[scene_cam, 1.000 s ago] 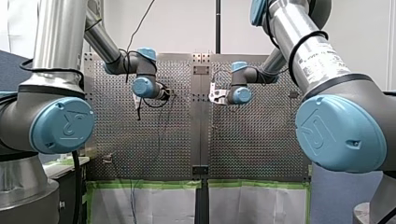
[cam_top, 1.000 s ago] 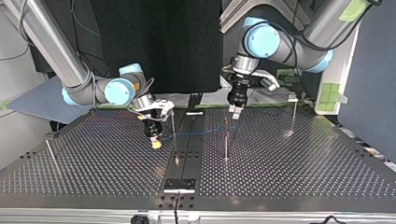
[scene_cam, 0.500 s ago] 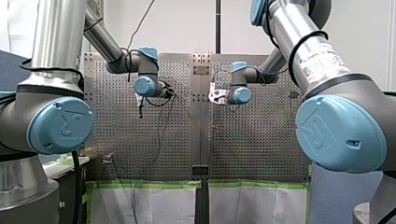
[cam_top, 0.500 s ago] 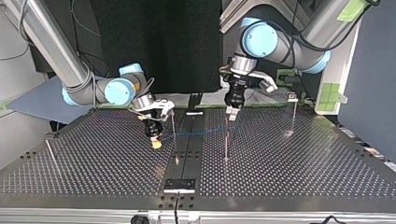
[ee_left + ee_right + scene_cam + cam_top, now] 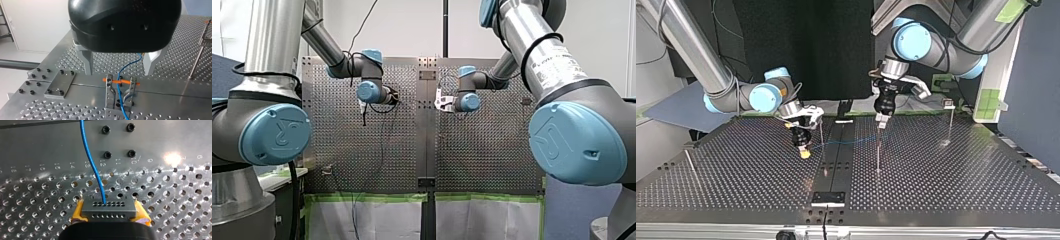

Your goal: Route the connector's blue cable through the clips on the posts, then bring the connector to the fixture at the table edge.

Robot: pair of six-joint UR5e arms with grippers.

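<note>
Low over the perforated counter at the top view's left, the robot's right claw has its yellow pads clamped on either side of the grey connector. The right wrist view shows two rows of small holes in the connector's face. The blue cable leaves one hole of the upper row and runs away across the counter toward a plain metal plate carrying four black screws.

In the top view, the cable passes a thin post just beside the right claw. It then crosses the dark centre strip toward a second post right of the middle. The black left claw hangs directly above that second post, its two metal fingers spread wide with nothing between them.

In the left wrist view, a two-pronged metal clip crossed by an orange bar stands under the open fingers. The blue cable appears to run between the prongs, though the thin line is hard to follow there.

Farther right in the top view, a third post stands well apart from the others, near the counter's far edge.
</note>
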